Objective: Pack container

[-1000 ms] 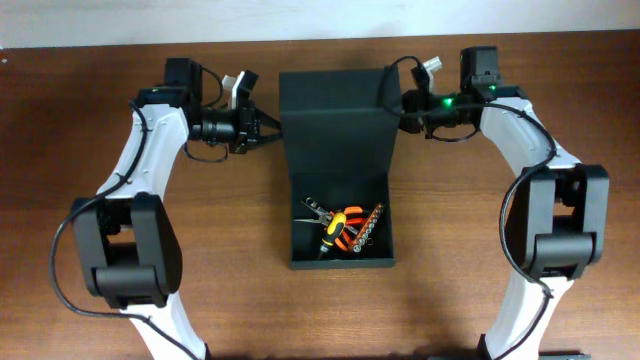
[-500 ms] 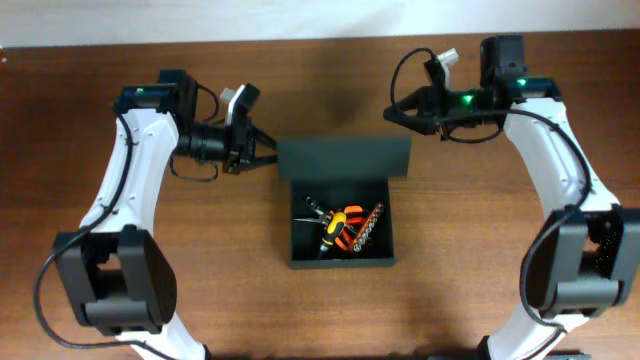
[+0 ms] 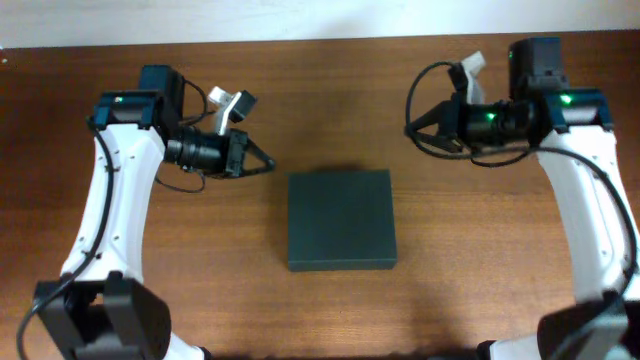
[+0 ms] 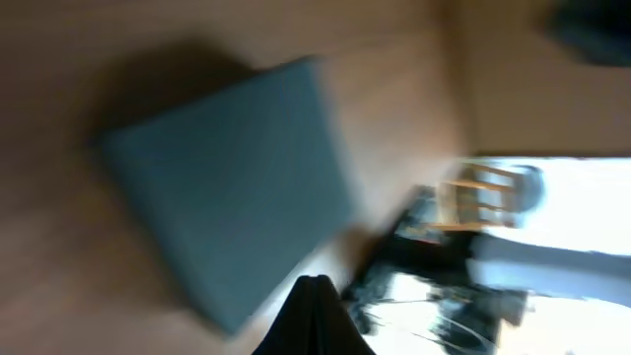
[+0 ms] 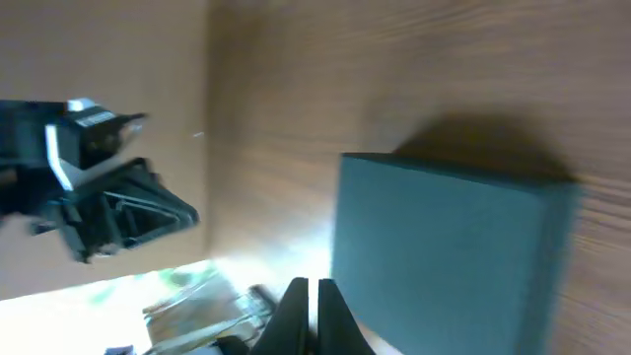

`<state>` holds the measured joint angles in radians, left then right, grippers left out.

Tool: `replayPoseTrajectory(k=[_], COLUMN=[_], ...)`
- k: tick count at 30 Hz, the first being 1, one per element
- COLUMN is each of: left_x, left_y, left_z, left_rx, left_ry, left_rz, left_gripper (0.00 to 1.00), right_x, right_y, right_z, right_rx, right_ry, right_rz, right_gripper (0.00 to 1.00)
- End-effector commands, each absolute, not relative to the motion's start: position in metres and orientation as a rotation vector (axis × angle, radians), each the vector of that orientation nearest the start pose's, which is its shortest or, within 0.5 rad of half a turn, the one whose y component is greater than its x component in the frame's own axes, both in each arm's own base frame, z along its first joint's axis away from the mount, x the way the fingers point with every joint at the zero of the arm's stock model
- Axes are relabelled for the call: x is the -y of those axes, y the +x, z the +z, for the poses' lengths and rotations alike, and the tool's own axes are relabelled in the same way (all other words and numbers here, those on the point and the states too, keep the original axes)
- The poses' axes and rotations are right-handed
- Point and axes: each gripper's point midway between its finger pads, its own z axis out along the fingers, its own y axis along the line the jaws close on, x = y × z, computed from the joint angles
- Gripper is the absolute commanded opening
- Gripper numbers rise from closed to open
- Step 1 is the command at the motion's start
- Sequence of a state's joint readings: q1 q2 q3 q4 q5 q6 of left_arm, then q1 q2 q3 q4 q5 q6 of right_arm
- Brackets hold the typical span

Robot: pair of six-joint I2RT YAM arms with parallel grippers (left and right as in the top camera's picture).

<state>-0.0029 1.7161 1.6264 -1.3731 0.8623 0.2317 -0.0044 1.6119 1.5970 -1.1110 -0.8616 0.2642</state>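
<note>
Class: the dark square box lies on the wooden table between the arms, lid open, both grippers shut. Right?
No: the overhead view shows the dark green-black square box with its lid closed. It does lie on the brown wooden table between the arms, left gripper and right gripper shut.

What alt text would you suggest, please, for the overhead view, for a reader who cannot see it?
A dark green-black square container sits closed in the middle of a wooden table. The left gripper and right gripper hang shut and empty off its far corners, touching nothing.
</note>
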Motion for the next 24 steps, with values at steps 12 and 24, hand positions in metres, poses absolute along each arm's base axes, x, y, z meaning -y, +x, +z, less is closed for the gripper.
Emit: replayPoseTrajectory(k=[12,24], left_x=[-0.017,-0.015], left_y=[0.3,0.242], left_z=[0.282,0.271], left_rx=[-2.618,-2.654], left_ry=[-0.199,-0.228], left_rz=[0.067,0.049], left_gripper=[0.02,0.02], right_x=[0.0,0.0], right_y=[0.251,0.201], right_z=[0.236,0.268], right_rx=[-2.963,-2.895], right_ry=[0.329,0.27], right_rz=[0.044,0.038], right_gripper=[0.04,0.04])
